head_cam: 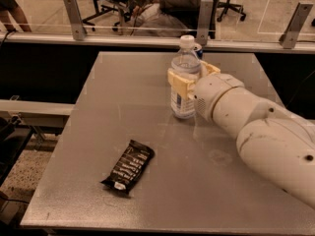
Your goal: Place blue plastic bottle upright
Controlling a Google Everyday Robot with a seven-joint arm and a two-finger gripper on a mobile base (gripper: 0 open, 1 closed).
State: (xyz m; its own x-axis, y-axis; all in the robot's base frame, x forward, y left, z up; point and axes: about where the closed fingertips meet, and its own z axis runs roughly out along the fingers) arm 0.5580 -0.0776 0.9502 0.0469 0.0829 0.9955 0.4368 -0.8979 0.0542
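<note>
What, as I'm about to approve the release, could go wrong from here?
1. The gripper holds the upright bottle around its upper body, so an uneven pull-away could tip it.
2. A can stands just behind the bottle, where a toppling bottle or the retreating fingers might strike it.
</note>
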